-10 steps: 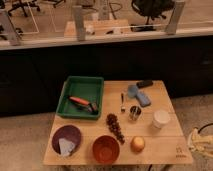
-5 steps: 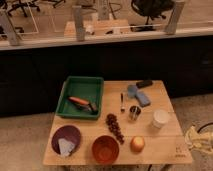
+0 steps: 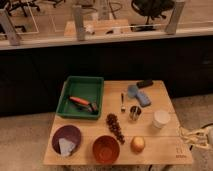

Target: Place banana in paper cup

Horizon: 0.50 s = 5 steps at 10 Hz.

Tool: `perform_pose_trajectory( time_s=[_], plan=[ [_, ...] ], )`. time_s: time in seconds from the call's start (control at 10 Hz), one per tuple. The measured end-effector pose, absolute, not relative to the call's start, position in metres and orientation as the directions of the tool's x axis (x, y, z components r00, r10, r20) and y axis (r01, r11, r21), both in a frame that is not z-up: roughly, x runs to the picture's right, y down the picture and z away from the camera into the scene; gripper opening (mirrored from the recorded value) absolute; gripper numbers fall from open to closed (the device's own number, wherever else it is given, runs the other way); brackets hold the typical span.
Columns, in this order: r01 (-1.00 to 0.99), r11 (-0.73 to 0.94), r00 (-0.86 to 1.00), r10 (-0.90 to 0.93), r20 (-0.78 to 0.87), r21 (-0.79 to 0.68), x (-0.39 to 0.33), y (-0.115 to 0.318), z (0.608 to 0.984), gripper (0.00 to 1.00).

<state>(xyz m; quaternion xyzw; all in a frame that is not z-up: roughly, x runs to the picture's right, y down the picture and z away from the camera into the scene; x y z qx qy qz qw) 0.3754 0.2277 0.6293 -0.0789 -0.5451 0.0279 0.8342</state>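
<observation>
The white paper cup (image 3: 161,119) stands upright near the right side of the wooden table (image 3: 165,150), just right of the small steel cup (image 3: 134,113). My gripper (image 3: 196,138) reaches in from the right edge of the camera view, at the table's front right corner, below and right of the paper cup. A pale elongated shape (image 3: 189,134) sits at the gripper; I cannot tell whether it is the banana. No banana lies on the table.
A green tray (image 3: 82,95) with an orange-handled tool is at the back left. Grapes (image 3: 115,127), an orange bowl (image 3: 106,149), a purple bowl (image 3: 66,139), a round yellow-orange fruit (image 3: 137,144), a blue sponge (image 3: 139,96), a fork (image 3: 122,102) and a black object (image 3: 145,84) lie around.
The gripper has edged slightly left toward the table's right edge. Nothing on the table has moved.
</observation>
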Motion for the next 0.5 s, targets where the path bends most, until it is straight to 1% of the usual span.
perform_pose_trajectory(
  time_s=[0.3, 0.5],
  plan=[
    [0.038, 0.986, 0.405, 0.134, 0.905, -0.163, 0.3755, 0.2277, 0.6301, 0.0],
    [0.026, 0.985, 0.47, 0.141, 0.871, -0.173, 0.3718, 0.2214, 0.6355, 0.0]
  ],
)
